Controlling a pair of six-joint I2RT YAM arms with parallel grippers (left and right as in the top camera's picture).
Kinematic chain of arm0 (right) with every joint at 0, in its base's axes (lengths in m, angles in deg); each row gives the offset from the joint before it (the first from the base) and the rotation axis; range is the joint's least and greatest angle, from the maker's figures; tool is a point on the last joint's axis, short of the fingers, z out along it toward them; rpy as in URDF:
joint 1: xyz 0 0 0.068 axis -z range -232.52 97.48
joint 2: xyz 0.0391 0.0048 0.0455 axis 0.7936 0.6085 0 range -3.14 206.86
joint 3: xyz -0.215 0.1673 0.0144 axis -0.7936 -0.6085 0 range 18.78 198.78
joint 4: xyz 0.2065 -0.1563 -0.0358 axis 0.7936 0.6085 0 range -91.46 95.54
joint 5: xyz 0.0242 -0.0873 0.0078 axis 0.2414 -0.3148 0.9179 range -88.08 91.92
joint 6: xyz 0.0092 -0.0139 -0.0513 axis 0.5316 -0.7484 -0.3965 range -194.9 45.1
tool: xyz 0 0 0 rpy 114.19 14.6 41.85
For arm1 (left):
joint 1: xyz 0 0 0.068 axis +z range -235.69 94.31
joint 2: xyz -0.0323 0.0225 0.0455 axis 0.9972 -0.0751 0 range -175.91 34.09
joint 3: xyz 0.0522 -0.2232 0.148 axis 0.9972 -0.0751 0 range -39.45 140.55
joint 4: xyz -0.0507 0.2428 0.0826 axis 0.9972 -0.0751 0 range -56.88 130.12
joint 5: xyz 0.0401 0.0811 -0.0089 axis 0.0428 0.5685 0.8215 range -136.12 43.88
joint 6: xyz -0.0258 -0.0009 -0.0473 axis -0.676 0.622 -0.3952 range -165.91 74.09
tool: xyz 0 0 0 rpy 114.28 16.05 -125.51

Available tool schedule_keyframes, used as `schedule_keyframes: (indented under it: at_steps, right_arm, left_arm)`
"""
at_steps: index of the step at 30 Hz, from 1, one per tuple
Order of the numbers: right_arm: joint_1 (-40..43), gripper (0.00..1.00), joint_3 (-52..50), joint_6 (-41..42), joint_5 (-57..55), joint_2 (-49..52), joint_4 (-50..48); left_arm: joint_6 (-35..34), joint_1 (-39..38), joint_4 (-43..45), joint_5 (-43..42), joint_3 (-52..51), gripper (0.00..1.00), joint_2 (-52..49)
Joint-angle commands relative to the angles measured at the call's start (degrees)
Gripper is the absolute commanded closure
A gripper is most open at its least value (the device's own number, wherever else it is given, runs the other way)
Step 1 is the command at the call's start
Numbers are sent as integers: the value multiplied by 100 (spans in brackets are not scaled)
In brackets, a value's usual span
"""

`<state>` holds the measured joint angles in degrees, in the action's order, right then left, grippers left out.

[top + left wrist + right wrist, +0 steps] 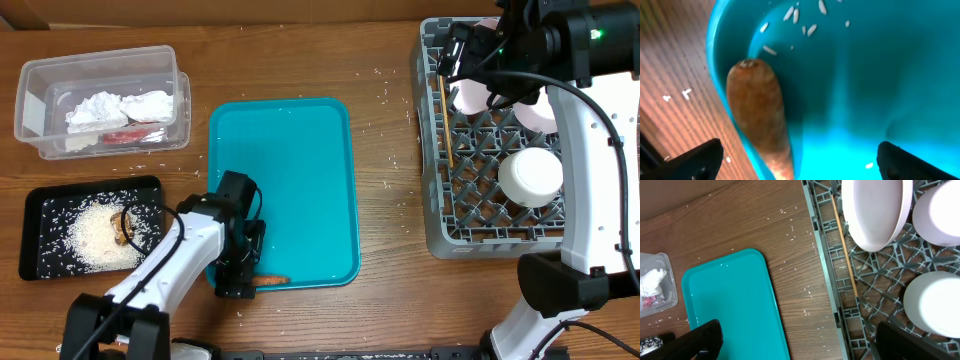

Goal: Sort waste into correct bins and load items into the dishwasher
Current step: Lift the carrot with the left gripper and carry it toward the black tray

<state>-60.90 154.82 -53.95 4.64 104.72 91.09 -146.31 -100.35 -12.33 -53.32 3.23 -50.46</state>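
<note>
The left gripper (240,288) points down at the lower left corner of the teal tray (300,150), jaws wide apart and holding nothing. In the wrist view its two dark fingertips (695,160) sit at the lower corners of the frame. One carrot (757,115) lies between them, nearer the left one and not clamped. The carrot (270,281) rests against the inside of the tray's lower rim, with a few rice grains (792,12) beyond its blunt end. The left arm reaches up from the bottom left of the overhead frame, bent at the elbow, wrist turned downward.

Left of it, one black tray (40,195) holds a rice pile (95,245) and one brown lump (125,228). Above that, in the upper left, one clear tub (30,100) holds two crumpled tissues (95,108) and one red wrapper (125,134).

The right gripper (458,48) hangs over the upper left corner of the rack (430,200), jaws spread and empty. Its arm comes up from the lower right. Its wrist view looks down on the rack's left wall. One stick (845,250) lies along the grid just inside that wall. Three pale dishes (877,210) show to the stick's right, two at the top and one lower down. Loose grains dot the table (740,225) between the tray and the rack.
</note>
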Motion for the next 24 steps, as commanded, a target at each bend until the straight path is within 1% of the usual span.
schedule_keyframes:
  at_steps: [1, 11, 16, 18, 21, 22, 24]
  right_arm:
    - [-11, 0, 9, 2, -31, -42, -28]
    - [-11, 0, 9, 2, -31, -42, -28]
    - [-11, 0, 9, 2, -31, -42, -28]
    - [-11, 0, 9, 2, -31, -42, -28]
    - [-11, 0, 9, 2, -31, -42, -28]
    - [-11, 0, 9, 2, -31, -42, -28]
    - [-11, 0, 9, 2, -31, -42, -28]
  left_arm:
    - [-142, -37, 98, 326, -31, 0, -133]
    - [-140, -37, 704, 599, -31, 0, -234]
    - [-140, -37, 850, 782, -31, 1, -234]
    - [-138, -37, 885, 896, -33, 8, -234]
    - [-131, -39, 953, 885, -33, 23, -234]
    - [-116, -39, 975, 839, -33, 26, -234]
    - [-103, -42, 1014, 702, -33, 27, -234]
